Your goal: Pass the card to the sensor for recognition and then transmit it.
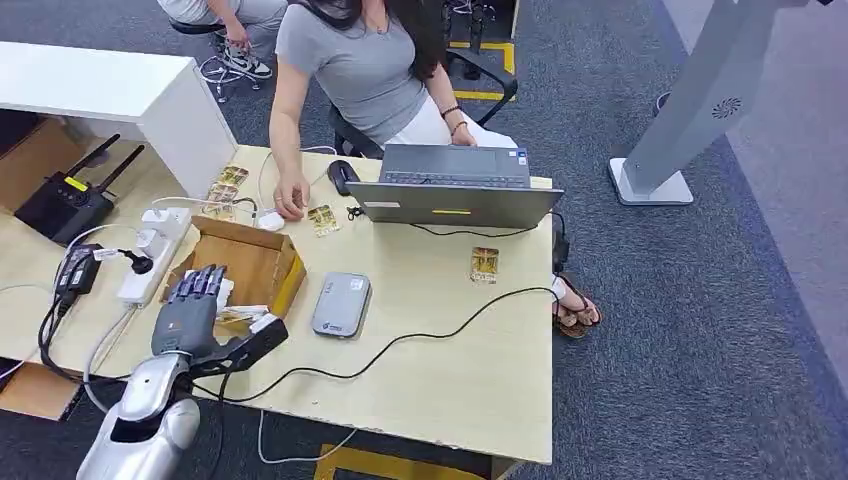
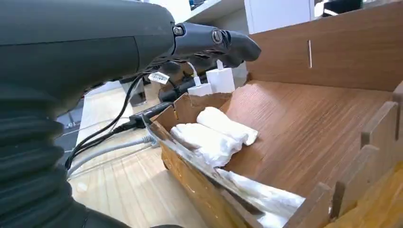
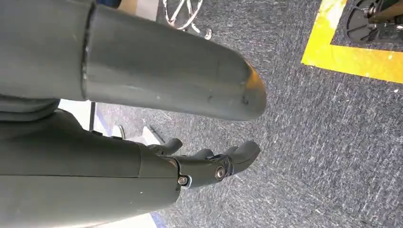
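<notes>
My left hand (image 1: 190,312) hovers over an open cardboard box (image 1: 262,262) at the table's left, fingers stretched out flat and thumb pointing right, holding nothing. In the left wrist view its fingers (image 2: 214,40) reach above the box floor (image 2: 304,128), where white wrapped packets (image 2: 214,135) lie. A yellow-patterned card (image 1: 236,316) shows at the box's near edge beside the thumb. The grey sensor pad (image 1: 341,304) lies just right of the box. More cards lie loose: one (image 1: 484,264) right of centre, one (image 1: 322,219) by the person's hand. My right hand (image 3: 209,164) hangs over the carpet, holding nothing.
A person in a grey shirt sits behind an open laptop (image 1: 455,188), one hand (image 1: 291,203) resting on the table near a black mouse (image 1: 270,221). A power strip (image 1: 152,250) with plugs and a router (image 1: 62,205) stand at the left. A black cable (image 1: 420,335) crosses the table.
</notes>
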